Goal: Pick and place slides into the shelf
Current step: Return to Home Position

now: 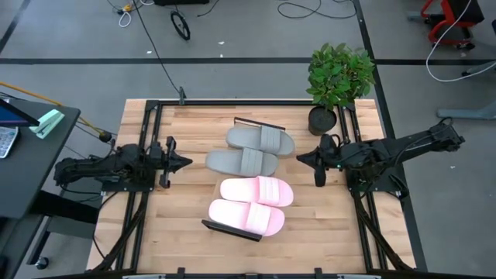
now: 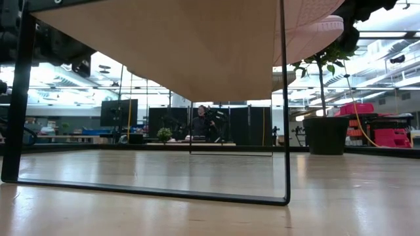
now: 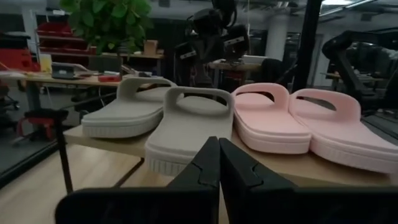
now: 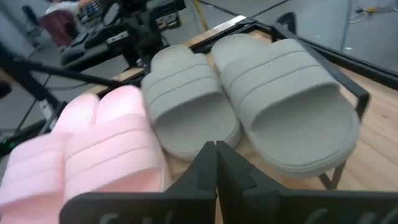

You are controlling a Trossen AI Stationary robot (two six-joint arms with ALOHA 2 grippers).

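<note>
- Left gripper (image 1: 186, 162) sits on the left side of the table (image 1: 182, 232), tips aimed at the shelf (image 2: 184, 52) and well short of it
- Its jaws are pressed together with nothing between them; the left wrist view shows the two fingers (image 3: 202, 165) meeting flush, at about shelf-top height
- Right gripper (image 1: 301, 157) mirrors it on the right side, pointing in at the shelf and apart from it
- Its jaws are shut tight and empty too, with the fingers (image 4: 202, 168) meeting along one seam in the right wrist view
- The shelf stands mid-table between the two arms, and all four slides lie on its plank top in one row, side by side
- Grey slide (image 1: 261, 140) takes the end nearest the plant (image 1: 339, 74), with its strap toward the right arm
- Second grey slide (image 1: 242, 162) lies just beside it, touching, and is shifted toward the left arm; in the left wrist view its heel pokes past the plank's edge
- Pink slide (image 1: 257, 191) comes next in the row, right up against the grey one
- Second pink slide (image 1: 246, 216) closes the row at the other end, touching its partner
- All four lie flat, soles down, heels toward the left arm and toes toward the right
- From table height the plank's underside fills the top of the low view, thin black legs run down to the table, and a pink sole juts past the plank's corner; which pink one, cannot tell
- The plant stands in a dark pot (image 1: 322, 120) at the table's far right corner, near the right arm and clear of the shelf
</note>
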